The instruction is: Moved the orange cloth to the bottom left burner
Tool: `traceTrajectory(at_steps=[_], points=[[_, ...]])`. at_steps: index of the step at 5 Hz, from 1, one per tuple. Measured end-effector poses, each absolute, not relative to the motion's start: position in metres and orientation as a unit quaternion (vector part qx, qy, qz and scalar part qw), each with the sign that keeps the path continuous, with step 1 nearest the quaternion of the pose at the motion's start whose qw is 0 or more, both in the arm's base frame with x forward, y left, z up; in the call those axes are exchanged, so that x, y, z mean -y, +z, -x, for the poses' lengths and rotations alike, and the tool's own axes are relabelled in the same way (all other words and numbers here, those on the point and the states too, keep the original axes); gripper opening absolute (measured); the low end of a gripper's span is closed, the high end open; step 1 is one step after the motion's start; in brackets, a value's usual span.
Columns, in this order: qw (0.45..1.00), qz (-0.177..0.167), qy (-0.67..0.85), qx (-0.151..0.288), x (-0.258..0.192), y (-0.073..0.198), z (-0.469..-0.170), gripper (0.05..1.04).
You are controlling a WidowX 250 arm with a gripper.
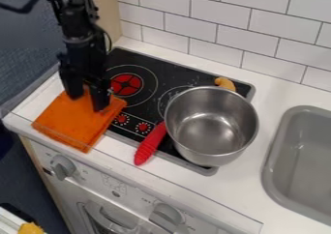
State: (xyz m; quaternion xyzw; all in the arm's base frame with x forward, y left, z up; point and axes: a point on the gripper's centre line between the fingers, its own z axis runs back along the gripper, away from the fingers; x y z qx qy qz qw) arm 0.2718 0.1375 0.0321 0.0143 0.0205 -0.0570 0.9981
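Cloth (74, 120), bright orange, flat and roughly four-sided, faintly mottled, lying at the left end of the white table (125, 155), one corner over the edge of the black stove (169, 68). Gripper (88, 99), black, at the cloth's upper part: fingers set well apart, holding nothing.

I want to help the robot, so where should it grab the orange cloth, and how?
Probably by the middle, straight down from above. The orange cloth lies flat, with no handle or tall side to squeeze, so the tool should pinch up a fold.
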Motion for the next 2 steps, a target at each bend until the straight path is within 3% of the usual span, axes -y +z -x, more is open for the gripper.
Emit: traceTrajectory(at_steps=[1, 2], points=[[0.999, -0.031, -0.036, 0.015, -0.1359, 0.0572, -0.2690, 1.001], [0.999, -0.043, -0.023, 0.019, -0.1369, 0.0660, -0.2652, 1.001]])
